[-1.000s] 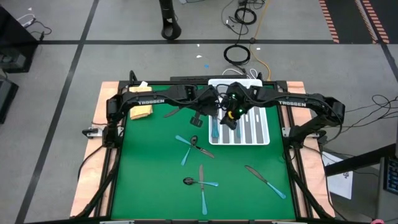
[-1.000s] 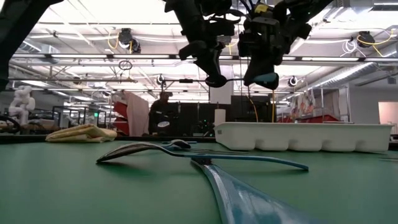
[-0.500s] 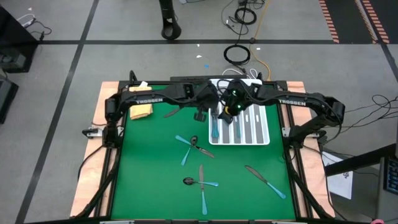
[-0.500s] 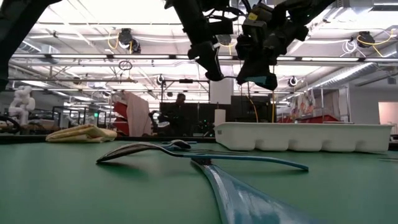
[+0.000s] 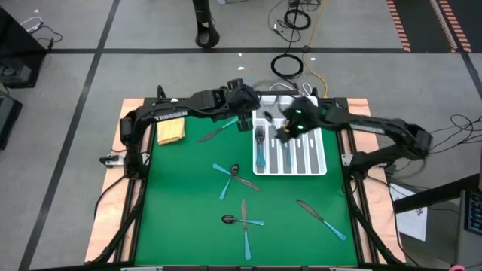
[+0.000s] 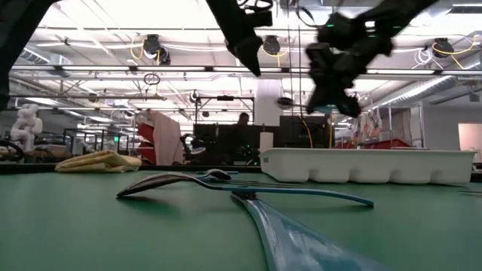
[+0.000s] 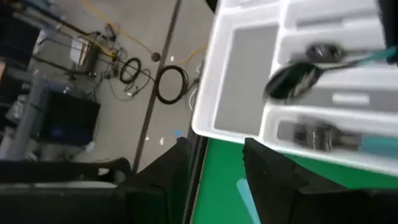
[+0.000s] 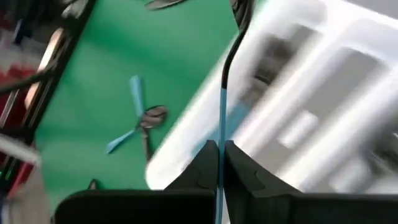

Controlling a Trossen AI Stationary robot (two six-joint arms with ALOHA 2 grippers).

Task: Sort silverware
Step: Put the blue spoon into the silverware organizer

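floor (image 5: 90,30): grey concrete, black tape lines
cables (image 5: 287,65): coiled beyond table
ceiling (image 6: 113,22): bright strip lights

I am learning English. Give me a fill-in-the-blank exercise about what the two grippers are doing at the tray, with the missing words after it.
1. The right gripper holds a spoon by its light-blue ____ over the white tray.
2. The left gripper hovers at the tray's edge with its fingers ____ and nothing between them.
3. The yellow cloth lies on the ____ arm's side of the green table.

Missing words: handle; open; left
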